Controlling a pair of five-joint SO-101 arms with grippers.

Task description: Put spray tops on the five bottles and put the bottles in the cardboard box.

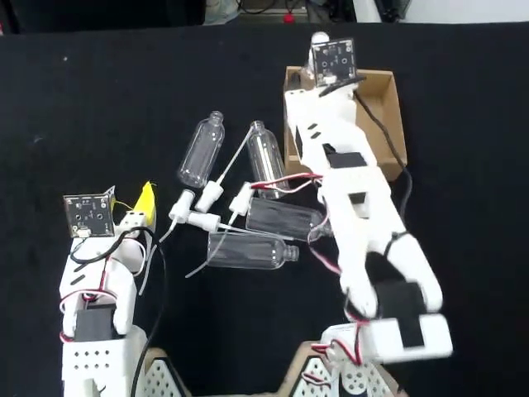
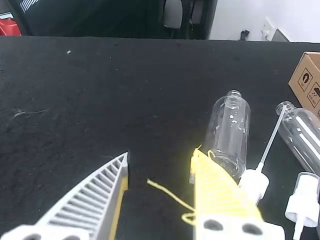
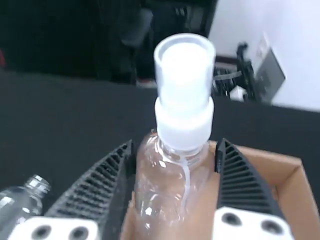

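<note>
Right gripper (image 3: 175,147): black ribbed jaws clamped on the body of a clear plastic bottle (image 3: 172,200) fitted with a white spray top (image 3: 183,95). Bottle upright, held just above the open brown cardboard box (image 3: 272,170). In the high view, right arm stretched out to the box at the far right of the black table (image 1: 107,99), with the white top poking up beyond the wrist camera.

Left gripper (image 2: 160,155): 1 grey-white finger (image 2: 95,200) and 1 yellow finger (image 2: 220,195) partly open. Nothing held; bare black cloth and a loose yellow thread (image 2: 167,192) between them. Low at the near left of the table, well apart from the box.

Between the 2 arms, 4 uncapped clear bottles on their sides:
- Far-left bottle (image 1: 202,149) and far-right bottle (image 1: 266,153) near each other, necks pointing away from the arms.
- Middle bottle (image 1: 281,219) partly under the right arm.
- Nearest bottle (image 1: 252,251) just beside the middle bottle, neck toward the right arm.

Among the bottles, 4 loose white spray tops (image 1: 208,196) with thin dip tubes, clustered left of the 2 nearer bottles.
</note>
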